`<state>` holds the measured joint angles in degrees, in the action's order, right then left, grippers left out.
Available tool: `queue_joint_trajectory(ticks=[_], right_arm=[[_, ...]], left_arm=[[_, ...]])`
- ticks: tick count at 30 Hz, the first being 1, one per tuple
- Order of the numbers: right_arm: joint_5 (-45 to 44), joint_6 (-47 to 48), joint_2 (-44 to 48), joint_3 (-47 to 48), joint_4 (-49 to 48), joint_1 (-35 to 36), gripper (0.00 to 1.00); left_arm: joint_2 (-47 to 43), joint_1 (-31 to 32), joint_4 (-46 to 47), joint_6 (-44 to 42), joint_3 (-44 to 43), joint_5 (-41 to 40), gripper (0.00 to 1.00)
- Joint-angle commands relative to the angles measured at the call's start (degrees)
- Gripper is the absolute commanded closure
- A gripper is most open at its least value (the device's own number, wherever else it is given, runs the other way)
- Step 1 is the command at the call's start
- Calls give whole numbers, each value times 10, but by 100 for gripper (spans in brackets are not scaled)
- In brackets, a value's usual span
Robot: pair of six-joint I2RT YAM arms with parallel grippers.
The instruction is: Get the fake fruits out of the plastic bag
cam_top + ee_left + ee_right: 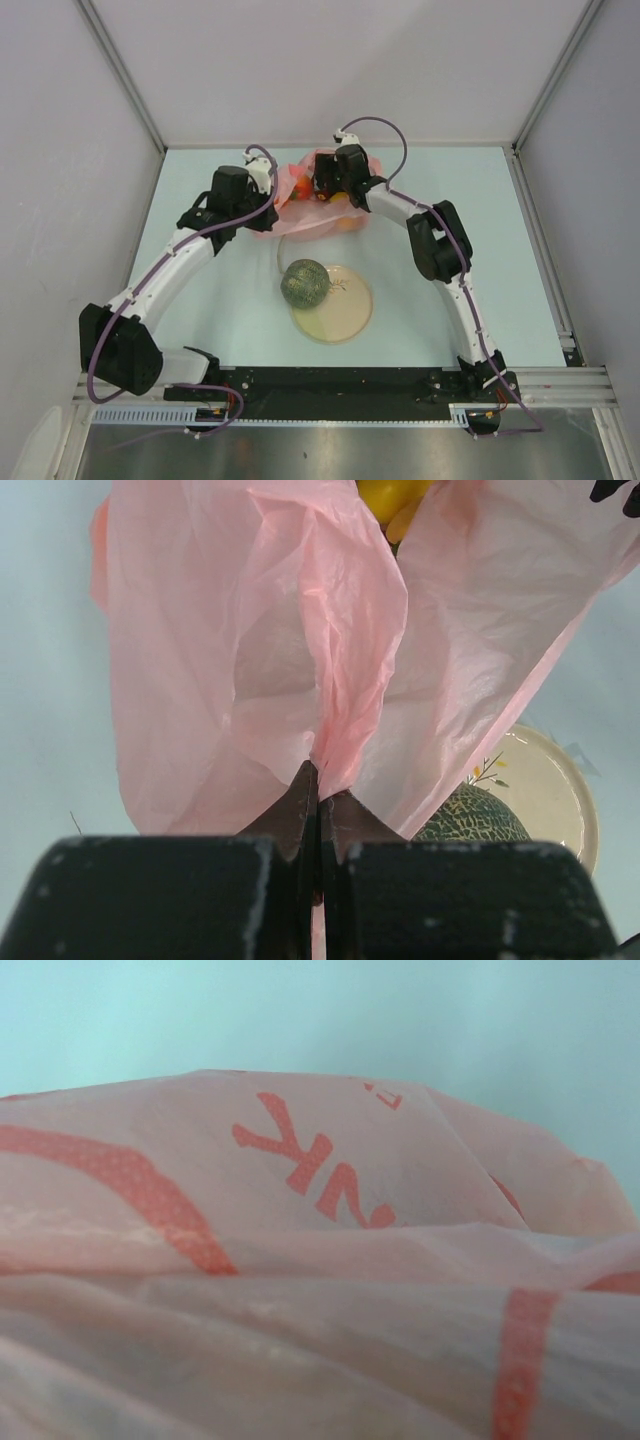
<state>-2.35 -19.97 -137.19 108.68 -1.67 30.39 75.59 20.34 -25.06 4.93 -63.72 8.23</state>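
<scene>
The pink plastic bag (303, 214) lies at the far middle of the table, between both grippers. My left gripper (320, 785) is shut on a pinched fold of the bag (250, 630); in the top view it (277, 198) is at the bag's left side. My right gripper (330, 188) is over the bag's top, its fingers hidden; bag film (320, 1260) fills the right wrist view. A yellow fruit (388, 496) shows in the bag's mouth, and orange fruit (347, 222) shows through its right side. The netted melon (305, 282) sits out of the bag on the plate's far left rim; it also shows in the left wrist view (470, 816).
The cream plate (345, 312) with a sprig drawing lies in front of the bag at the table's middle; it also shows in the left wrist view (545, 780). Grey walls enclose the table on the left, far and right sides.
</scene>
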Motion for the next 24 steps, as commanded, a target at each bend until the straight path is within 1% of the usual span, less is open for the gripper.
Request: queue_joint_trajectory(ticks=[1, 6, 13, 14, 16, 17, 19, 20, 21, 23, 24], right_arm=[[4, -16, -14, 28, -6, -4, 11], [3, -11, -6, -6, 5, -7, 11], [8, 26, 8, -44, -1, -3, 12], [7, 36, 10, -47, -3, -2, 22], [12, 46, 14, -54, -9, -3, 35], [15, 59, 20, -56, -11, -3, 48], [18, 68, 32, -60, -14, -3, 54], [18, 72, 54, -65, -17, -3, 59], [37, 84, 67, -69, -25, -3, 61], [43, 91, 96, -88, -30, -2, 66], [52, 95, 131, -95, -36, -2, 68]], left_arm=[[6, 1, -7, -11, -37, 9, 100], [8, 1, -3, -12, -39, 7, 100], [6, 1, 12, -10, -31, 8, 100], [7, 1, 14, -9, -31, 9, 100], [9, 1, 19, -9, -33, 9, 100], [10, 1, 20, -11, -35, 10, 100], [10, 1, 19, -12, -39, 6, 100], [10, 1, 20, -14, -40, 6, 100], [10, 0, 22, -15, -40, 5, 100], [10, 1, 28, -16, -41, 3, 100], [10, 1, 33, -16, -41, 4, 100]])
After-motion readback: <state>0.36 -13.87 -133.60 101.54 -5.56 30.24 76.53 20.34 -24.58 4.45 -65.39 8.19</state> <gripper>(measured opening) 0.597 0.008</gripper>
